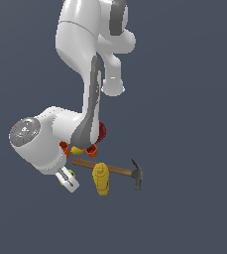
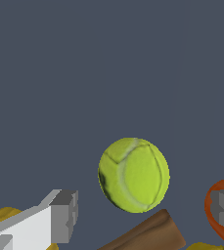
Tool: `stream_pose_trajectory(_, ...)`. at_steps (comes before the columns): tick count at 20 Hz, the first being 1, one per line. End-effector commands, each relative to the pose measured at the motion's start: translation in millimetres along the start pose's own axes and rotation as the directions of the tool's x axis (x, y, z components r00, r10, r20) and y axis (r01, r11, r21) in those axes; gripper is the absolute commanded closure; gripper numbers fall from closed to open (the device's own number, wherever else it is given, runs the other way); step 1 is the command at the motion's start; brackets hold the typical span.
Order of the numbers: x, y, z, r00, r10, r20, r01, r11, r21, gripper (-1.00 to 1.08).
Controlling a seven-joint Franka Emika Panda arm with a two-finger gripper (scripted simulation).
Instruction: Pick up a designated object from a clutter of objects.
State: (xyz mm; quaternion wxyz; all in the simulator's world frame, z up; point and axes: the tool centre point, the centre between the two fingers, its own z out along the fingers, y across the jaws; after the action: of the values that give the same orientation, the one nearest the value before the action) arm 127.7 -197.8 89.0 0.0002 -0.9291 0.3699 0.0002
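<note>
The designated object, a yellow-green tennis ball (image 2: 134, 175) with a curved seam, lies on the dark floor between my two fingers in the wrist view. My gripper (image 2: 145, 210) is open, with a wide gap on each side of the ball, and it touches nothing. In the exterior view the gripper (image 1: 68, 181) hangs low at the clutter's left edge. Only slivers of the ball (image 1: 72, 173) show beside its white fingers (image 1: 70, 184). The rest of the clutter of objects sits just to the exterior view's right.
A wooden-handled hammer (image 1: 110, 169) lies beside the ball, its handle end (image 2: 147, 234) close to it. A yellow bottle (image 1: 101, 178) rests against the hammer. Two orange cups (image 1: 64, 147) (image 1: 91, 149), a lemon (image 1: 77, 150) and a dark red bowl (image 1: 101, 131) sit behind, partly hidden by the arm.
</note>
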Motion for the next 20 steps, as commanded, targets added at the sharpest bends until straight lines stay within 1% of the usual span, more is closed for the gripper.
stream_pose_trajectory(1,0,0,7,1.000,0.001,0.001,-0.001,1.000,0.000,-0.92)
stream_pose_trajectory(8,-1,1,43,1.000,0.003,0.000,-0.003,1.000,0.000,-0.92)
stream_pose_trajectory(14,1,1,48,1.000,0.004,0.000,-0.004,1.000,0.000,-0.92)
stream_pose_trajectory(15,1,1,48,1.000,0.004,0.000,-0.004,1.000,0.000,1.08)
stream_pose_trajectory(20,1,1,48,1.000,0.004,0.000,-0.004,1.000,0.000,1.08)
